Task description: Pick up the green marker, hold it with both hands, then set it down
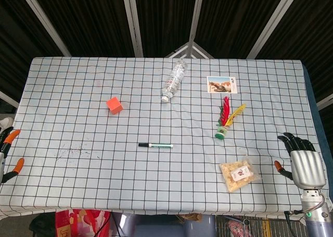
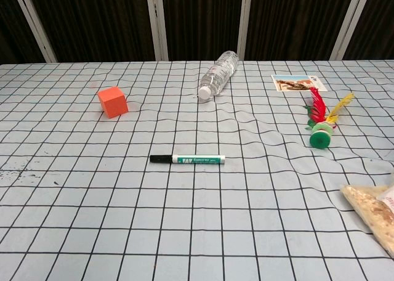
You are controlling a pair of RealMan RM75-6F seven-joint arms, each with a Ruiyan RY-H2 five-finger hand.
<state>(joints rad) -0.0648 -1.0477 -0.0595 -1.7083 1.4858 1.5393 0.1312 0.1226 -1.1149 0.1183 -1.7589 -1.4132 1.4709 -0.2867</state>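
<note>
The green marker (image 1: 155, 145) lies flat near the middle of the checked tablecloth, black cap pointing left; the chest view shows the marker (image 2: 188, 159) too. My right hand (image 1: 303, 161) hovers at the table's right edge, well right of the marker, with its fingers spread and nothing in it. Only part of my left hand (image 1: 8, 153) shows at the far left edge, its orange-tipped fingers apart and holding nothing. Neither hand appears in the chest view.
An orange cube (image 1: 114, 105) sits back left and a clear water bottle (image 1: 174, 81) lies at the back centre. To the right are a photo card (image 1: 222, 84), a feathered shuttlecock (image 1: 226, 120) and a snack bag (image 1: 238, 174) near my right hand.
</note>
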